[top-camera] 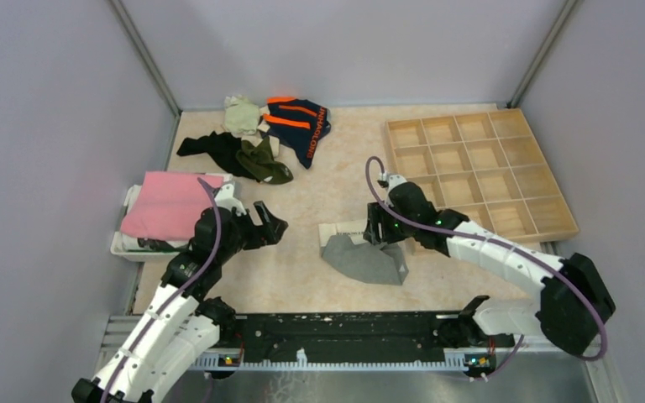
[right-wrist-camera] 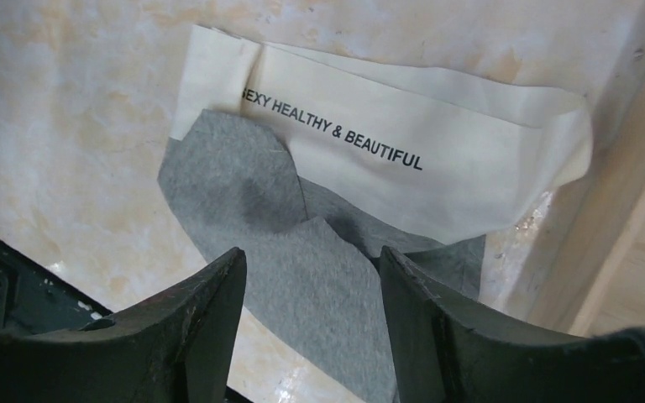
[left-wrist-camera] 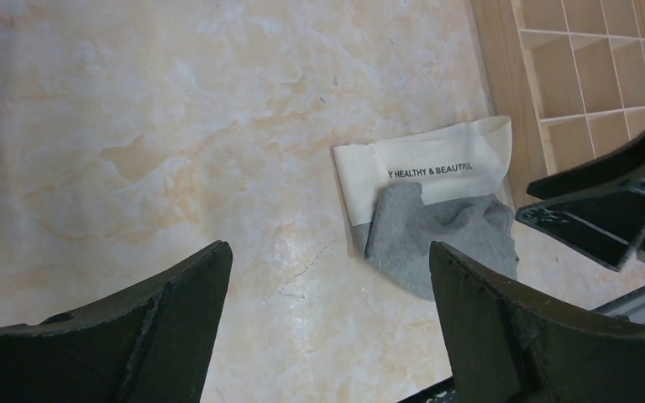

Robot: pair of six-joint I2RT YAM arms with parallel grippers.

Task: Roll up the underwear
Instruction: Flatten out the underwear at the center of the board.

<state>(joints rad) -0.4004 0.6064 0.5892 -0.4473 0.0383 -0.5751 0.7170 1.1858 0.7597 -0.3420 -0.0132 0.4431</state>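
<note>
A grey pair of underwear (top-camera: 363, 259) with a cream waistband printed in black lies crumpled in the middle of the table, seen again as grey underwear (right-wrist-camera: 302, 260) and grey underwear (left-wrist-camera: 441, 239). Above its right end hovers my right gripper (top-camera: 378, 225), its jaws apart over the grey cloth with nothing pinched; my right gripper (right-wrist-camera: 312, 260). My left gripper (top-camera: 270, 225) stands wide open to the left of it, over bare table; my left gripper (left-wrist-camera: 329, 260). More underwear sits at the back: a navy pair with orange stripes (top-camera: 301, 124), an olive pair (top-camera: 264, 161) and a black piece (top-camera: 210, 147).
A wooden tray of square compartments (top-camera: 480, 172) fills the right side, its edge next to the grey underwear. A folded pink cloth (top-camera: 168, 204) lies on a white bin (top-camera: 126, 245) at the left. A pale cloth (top-camera: 239, 113) is at the back. Grey walls enclose the table.
</note>
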